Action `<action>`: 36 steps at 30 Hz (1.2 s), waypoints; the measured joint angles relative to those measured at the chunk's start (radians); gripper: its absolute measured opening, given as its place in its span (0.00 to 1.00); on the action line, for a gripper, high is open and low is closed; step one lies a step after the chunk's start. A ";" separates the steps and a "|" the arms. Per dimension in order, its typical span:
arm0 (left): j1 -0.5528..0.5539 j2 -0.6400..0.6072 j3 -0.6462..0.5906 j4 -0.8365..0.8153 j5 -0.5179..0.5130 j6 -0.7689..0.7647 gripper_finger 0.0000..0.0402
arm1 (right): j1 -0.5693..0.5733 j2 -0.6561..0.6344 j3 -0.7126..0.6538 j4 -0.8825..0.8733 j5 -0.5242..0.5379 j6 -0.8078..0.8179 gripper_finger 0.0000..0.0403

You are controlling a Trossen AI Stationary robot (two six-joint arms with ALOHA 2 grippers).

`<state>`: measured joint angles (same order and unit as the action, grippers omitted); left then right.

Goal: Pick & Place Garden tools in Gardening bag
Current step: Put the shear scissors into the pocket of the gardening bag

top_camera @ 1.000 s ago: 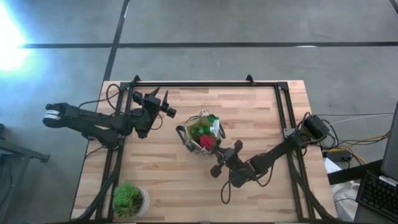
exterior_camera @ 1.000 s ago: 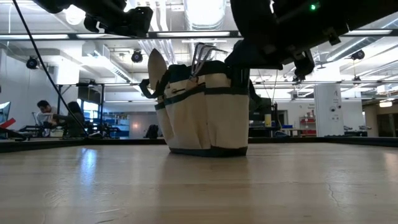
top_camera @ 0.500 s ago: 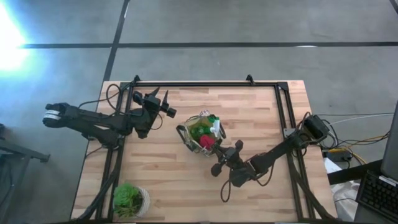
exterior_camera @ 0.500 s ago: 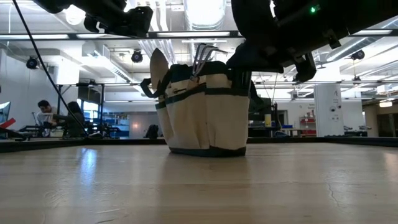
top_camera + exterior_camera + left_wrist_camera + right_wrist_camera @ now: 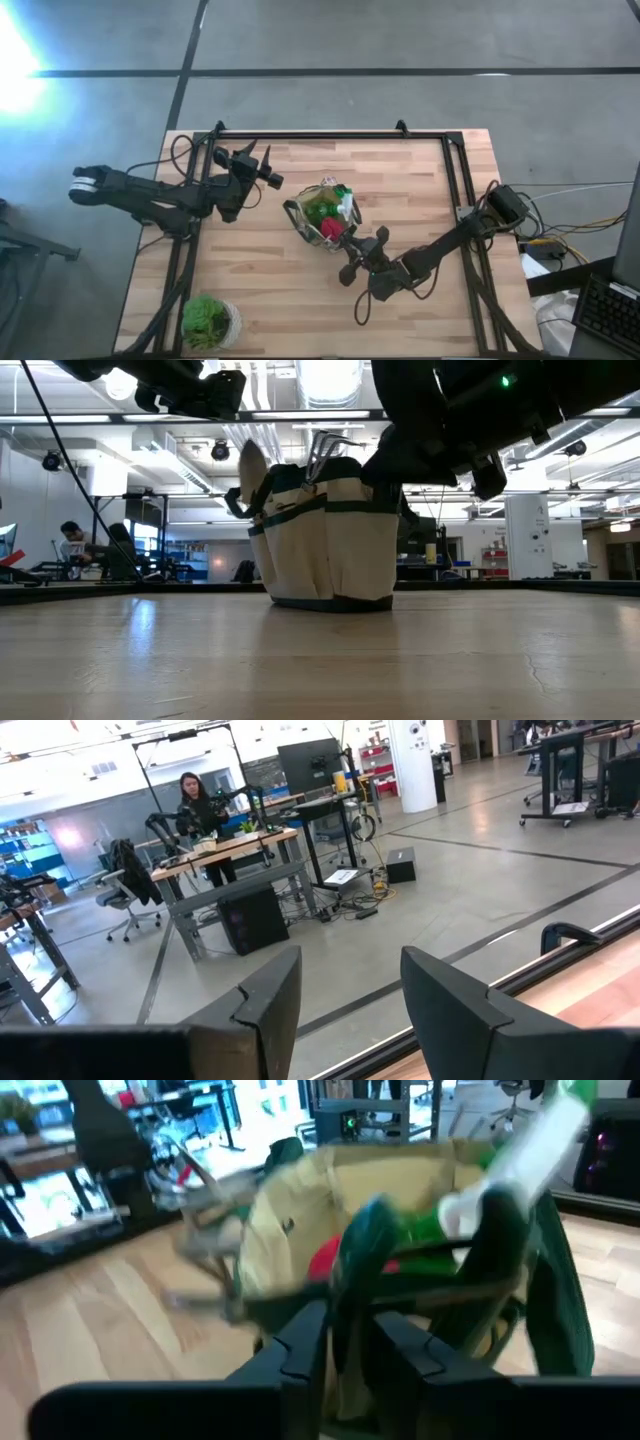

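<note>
The gardening bag [image 5: 322,215] stands upright near the centre of the wooden table [image 5: 400,180]. It is a small round tote of beige-olive fabric with dark green trim; the low view shows side pockets banded in dark edging and a dark base seam [image 5: 330,540]. From above, the mouth is open and packed: a green spray bottle [image 5: 322,208] lies across the middle, its pale head toward 2 o'clock, and a red-handled tool [image 5: 331,229] sits toward 5 o'clock. In the low view, a wooden handle [image 5: 251,470] rises from a pocket on one side, and the bent metal tines of a rake [image 5: 328,445] project above the rim.

The right gripper [image 5: 352,252] is at the bag's 5 o'clock edge, just beside the rim. Its wrist view shows a dark green bag handle [image 5: 355,1280] running down between its fingers [image 5: 300,1350], which stand a narrow gap apart; whether they pinch the handle cannot be told.

The left gripper [image 5: 268,168] hangs above the table at the bag's 10 o'clock, well apart from it, its fingers [image 5: 265,1005] spread with nothing between them.

A leafy plant in a pale pot [image 5: 208,320] stands at the table's 7 o'clock corner.
</note>
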<state>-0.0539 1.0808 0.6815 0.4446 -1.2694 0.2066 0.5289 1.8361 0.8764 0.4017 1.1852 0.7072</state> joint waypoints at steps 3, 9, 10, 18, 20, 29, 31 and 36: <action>0.000 0.000 0.000 0.000 0.000 0.000 0.43 | 0.001 0.004 -0.002 -0.004 -0.007 -0.002 0.18; 0.000 0.000 0.000 0.000 0.000 0.000 0.43 | 0.001 0.000 -0.002 -0.001 -0.013 -0.005 0.23; 0.000 0.000 0.000 0.000 0.000 0.000 0.43 | 0.001 -0.002 -0.002 -0.001 -0.014 -0.006 0.24; 0.000 0.000 0.000 -0.001 0.000 0.001 0.43 | 0.002 -0.012 0.016 0.000 -0.042 -0.039 0.27; 0.000 0.000 0.000 -0.001 0.000 0.001 0.43 | 0.003 -0.012 0.022 -0.002 -0.060 -0.055 0.28; 0.000 0.000 0.000 -0.005 0.000 0.002 0.43 | 0.004 -0.014 0.027 -0.010 -0.064 -0.074 0.25; 0.000 0.000 0.000 -0.007 0.000 0.002 0.43 | 0.007 -0.015 0.027 -0.015 -0.064 -0.074 0.24; 0.000 0.000 0.000 -0.012 0.000 0.002 0.43 | 0.010 -0.017 0.031 -0.117 -0.071 0.004 0.24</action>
<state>-0.0539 1.0805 0.6815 0.4324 -1.2694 0.2089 0.5388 1.8191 0.9075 0.2845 1.1143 0.7113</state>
